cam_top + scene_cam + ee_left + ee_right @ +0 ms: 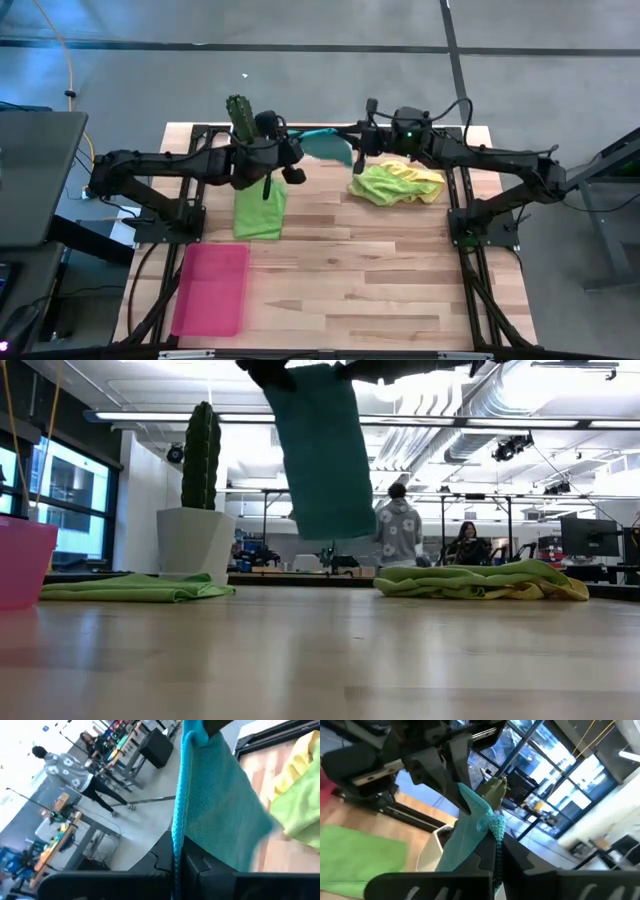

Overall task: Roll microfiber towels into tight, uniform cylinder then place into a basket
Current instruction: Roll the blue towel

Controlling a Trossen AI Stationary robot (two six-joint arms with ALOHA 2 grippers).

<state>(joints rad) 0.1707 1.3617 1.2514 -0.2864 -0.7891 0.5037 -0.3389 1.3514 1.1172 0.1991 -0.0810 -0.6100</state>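
The teal towel (326, 146) hangs high above the far middle of the table, spread between my two grippers; in the low view it hangs as a flat sheet (320, 455) clear of the table. My left gripper (297, 152) is shut on its left top corner and my right gripper (358, 152) on its right top corner. A green towel (259, 211) lies flat on the table under my left arm. A lime green towel (380, 185) and a yellow towel (422, 176) lie crumpled together at the far right. The pink-red basket (211, 290) sits at the near left. My left gripper pinches the teal towel's top edge (177, 837) between its two fingers at one upper corner. The cloth runs edge-on out of the fingers (200, 865) and hangs clear of the table, spread toward the other gripper. My right gripper pinches the towel's opposite upper corner (495, 827) between its two fingers, the edge bunched a little at the hold. The towel hangs below, lifted clear, its top edge stretched toward my left gripper (445, 755).
A white pot with a cactus (240, 116) stands at the far left, close behind my left gripper. Dark frame rails run along the table's left (160, 300) and right (485, 290) sides. Bare wood (370, 280) lies in the near middle. People stand in the room beyond (398, 525).
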